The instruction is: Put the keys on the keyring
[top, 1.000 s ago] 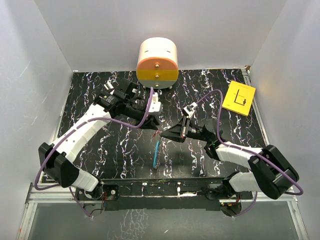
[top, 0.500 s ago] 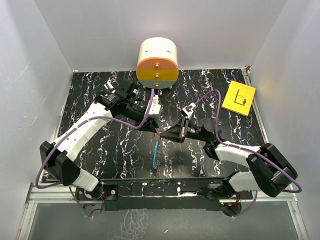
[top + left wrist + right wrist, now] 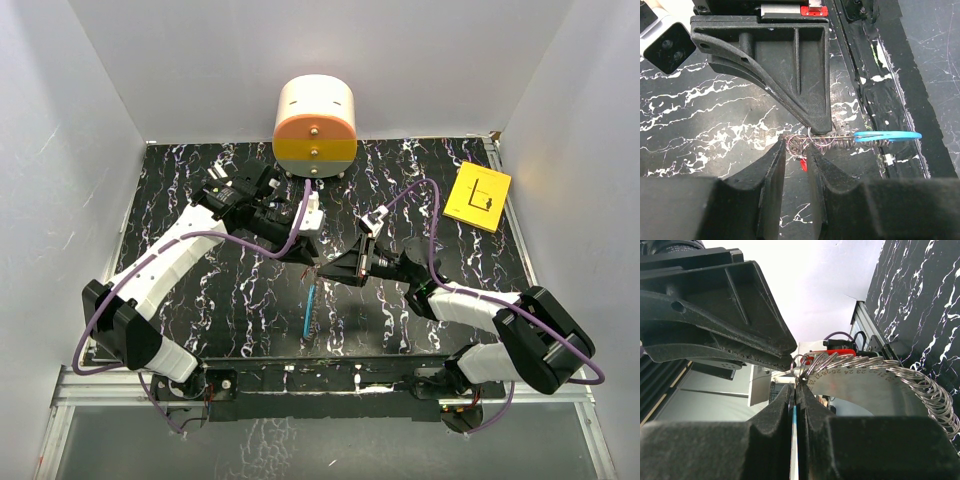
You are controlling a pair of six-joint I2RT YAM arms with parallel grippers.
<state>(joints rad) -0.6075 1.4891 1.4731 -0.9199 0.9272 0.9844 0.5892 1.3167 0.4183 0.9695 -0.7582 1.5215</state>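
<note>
Keyring [image 3: 887,135]: one, pinched in right claw [image 3: 795,388]; left claw [image 3: 796,149] nears one red key [image 3: 802,164] at its coil.

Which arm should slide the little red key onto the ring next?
Left, probably. The left gripper is close to the red key, at the keyring coil; the right gripper is busy clamping the ring.

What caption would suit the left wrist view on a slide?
Left gripper nears a tiny red key beside the keyring, clamped by the right gripper.
</note>
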